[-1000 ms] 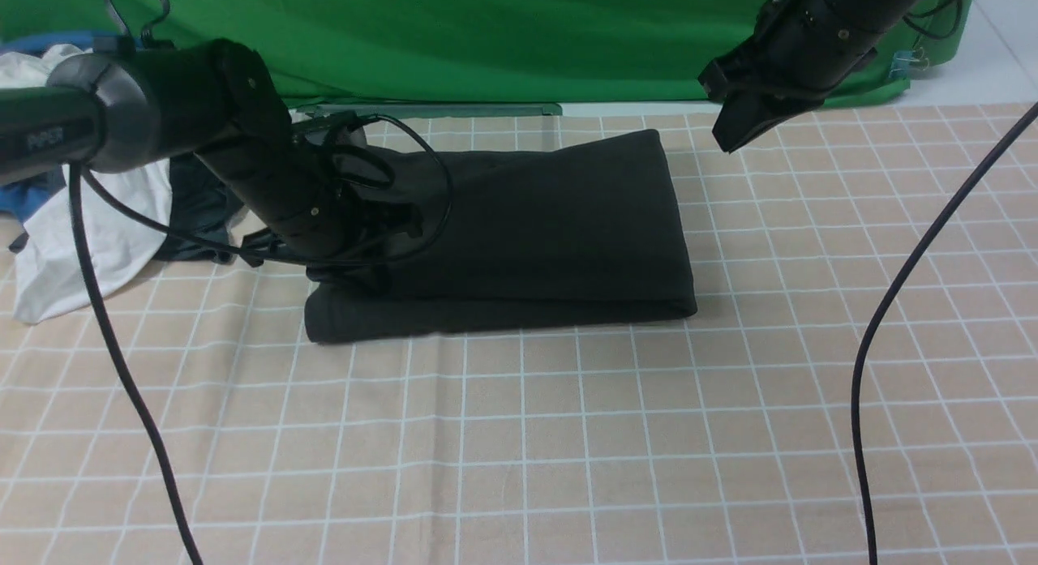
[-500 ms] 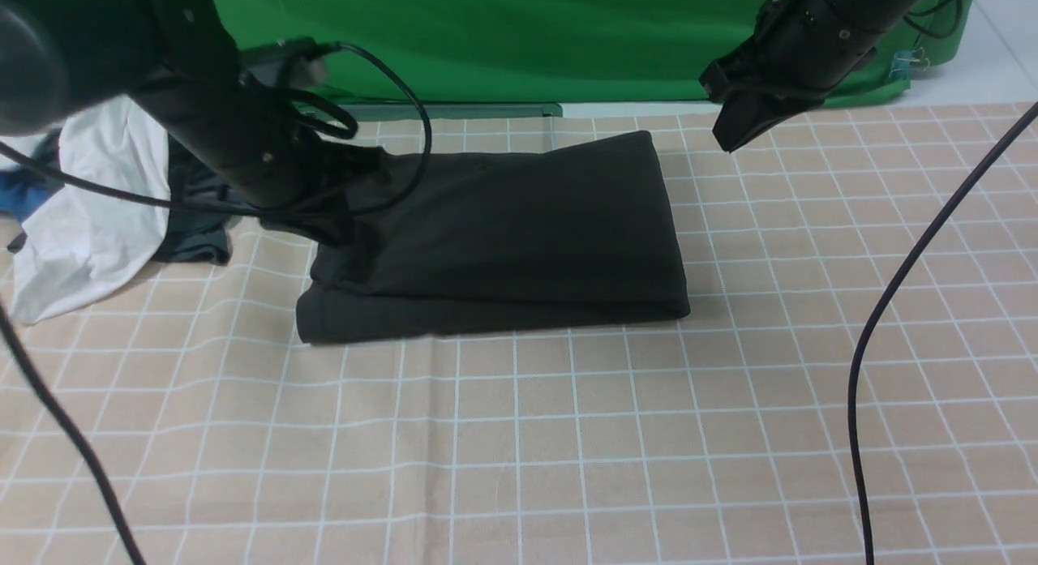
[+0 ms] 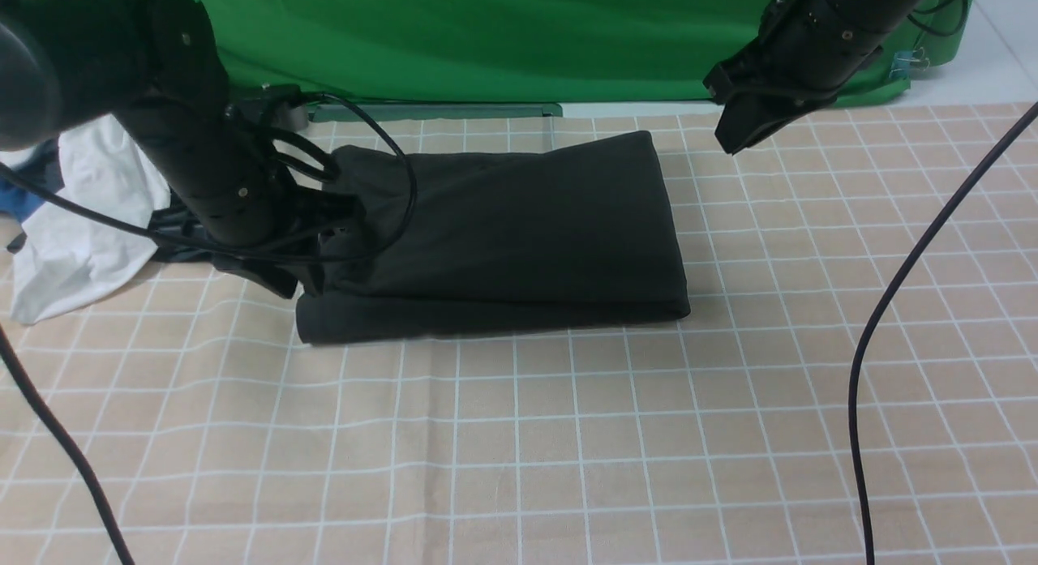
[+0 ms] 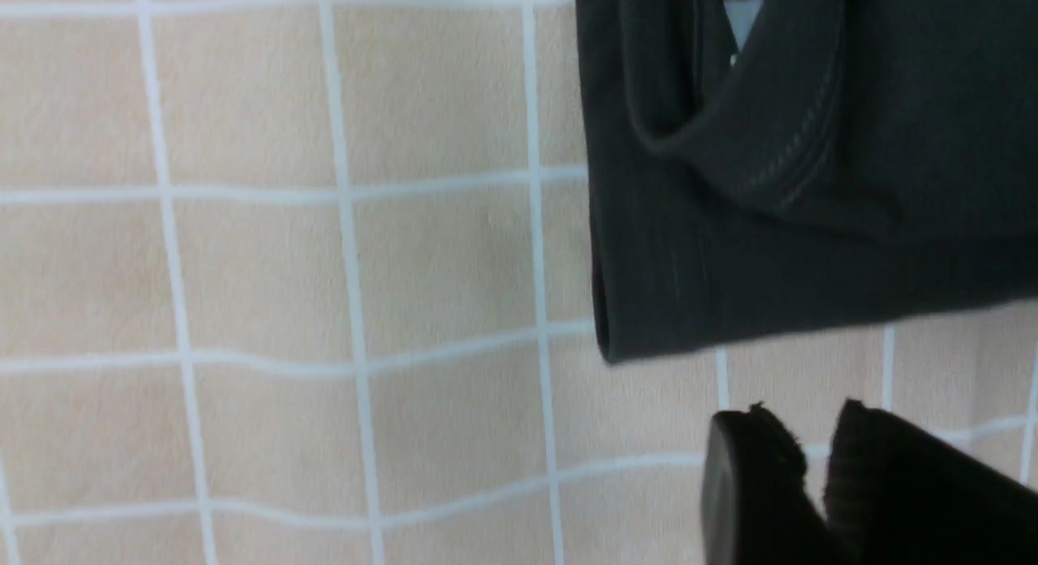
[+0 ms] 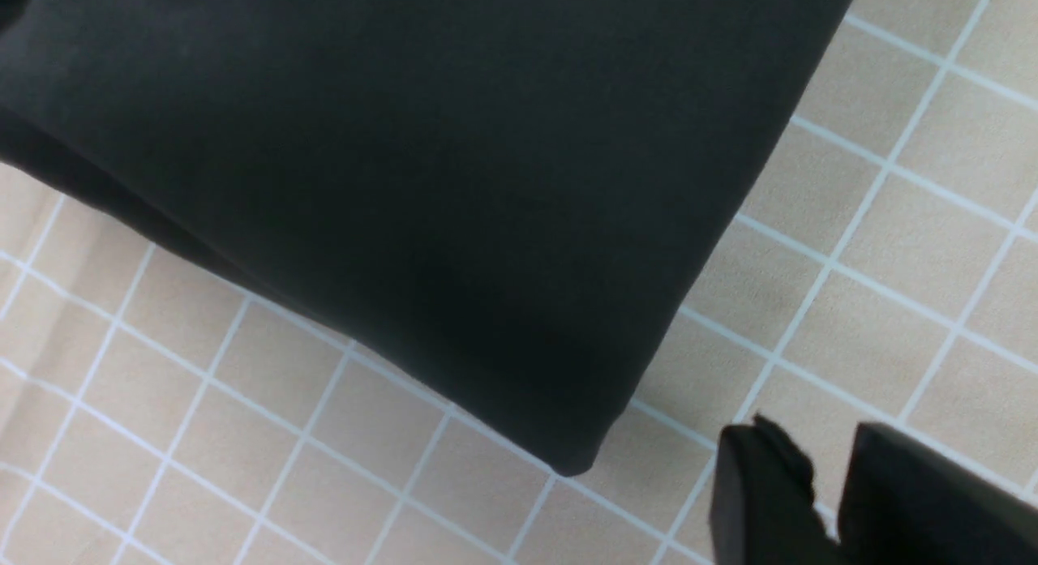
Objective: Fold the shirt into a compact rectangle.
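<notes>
The folded black cotton shirt [image 3: 519, 233] is lying on the beige checked worktop [image 3: 568, 435]. The left end effector [image 4: 815, 476] is hovering beside its collar end, fingers nearly together, gripping nothing. The right end effector [image 5: 823, 484] is hanging off a corner, likewise empty.

The table [image 3: 568, 451] has a tan cloth on it with thin white lines that make lots of little squares. The cloth has some soft bumps and a fold line near the front. A big black shirt [image 3: 519, 224] lies right on the cloth, folded flat into a neat block with one layer on top of another. Its neck hole [image 4: 754, 119] shows at one end. At the left side of the table sits a messy pile of clothes: a white one [image 3: 81, 224], a dark grey one [image 3: 182, 233] next to it, and a bit of blue [image 3: 20, 200].
</notes>
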{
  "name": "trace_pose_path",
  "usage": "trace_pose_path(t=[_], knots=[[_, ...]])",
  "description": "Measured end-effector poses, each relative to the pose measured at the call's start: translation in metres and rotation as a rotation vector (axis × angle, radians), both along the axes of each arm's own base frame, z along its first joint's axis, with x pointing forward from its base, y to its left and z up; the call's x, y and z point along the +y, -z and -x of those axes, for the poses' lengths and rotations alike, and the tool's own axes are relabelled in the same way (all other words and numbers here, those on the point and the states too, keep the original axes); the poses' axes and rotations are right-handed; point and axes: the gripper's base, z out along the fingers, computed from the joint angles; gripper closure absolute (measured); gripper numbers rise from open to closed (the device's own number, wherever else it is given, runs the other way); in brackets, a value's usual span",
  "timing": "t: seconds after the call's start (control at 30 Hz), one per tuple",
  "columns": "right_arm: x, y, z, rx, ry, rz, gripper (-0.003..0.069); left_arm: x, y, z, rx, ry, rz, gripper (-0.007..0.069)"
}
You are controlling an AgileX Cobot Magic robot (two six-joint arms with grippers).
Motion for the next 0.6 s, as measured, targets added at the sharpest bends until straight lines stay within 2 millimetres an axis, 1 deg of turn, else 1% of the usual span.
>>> trace_pose_path(t=[0.03,0.17,0.2,0.23,0.3,0.33,0.37,0.43,0.5,0.57,0.6], knots=[[0.0,0.0,0.0,0.0,0.0,0.0,0.0456,0.0,0.003,-0.003,-0.015,-0.003,0.002,0.0336],[0.0,0.0,0.0,0.003,0.009,-0.003,0.045,-0.002,0.008,-0.013,-0.08,-0.048,0.023,0.0094],[0.0,0.0,0.0,0.004,0.01,-0.003,0.0447,-0.002,0.012,-0.016,-0.094,-0.06,0.026,0.0017],[0.0,0.0,0.0,0.004,0.012,-0.004,0.0445,-0.002,0.016,-0.019,-0.097,-0.07,0.028,-0.0017],[0.0,0.0,0.0,0.004,0.013,-0.005,0.0442,-0.003,0.025,-0.022,-0.084,-0.081,0.031,-0.0047],[0.0,0.0,0.0,0.005,0.015,-0.005,0.0442,-0.004,0.036,-0.024,-0.063,-0.088,0.036,-0.0055],[0.0,0.0,0.0,0.006,0.018,-0.006,0.0441,-0.005,0.041,-0.026,-0.05,-0.093,0.039,-0.0062],[0.0,0.0,0.0,0.007,0.023,-0.008,0.0435,-0.006,0.053,-0.027,-0.02,-0.1,0.044,-0.0063],[0.0,0.0,0.0,0.008,0.024,-0.008,0.0412,-0.007,0.061,-0.029,-0.002,-0.108,0.051,-0.0057],[0.0,0.002,-0.001,0.012,0.027,-0.009,0.0377,-0.008,0.065,-0.029,0.01,-0.115,0.06,-0.0036],[0.0,0.005,-0.002,0.021,0.03,-0.008,0.0319,-0.009,0.066,-0.029,0.015,-0.122,0.068,0.0017]])
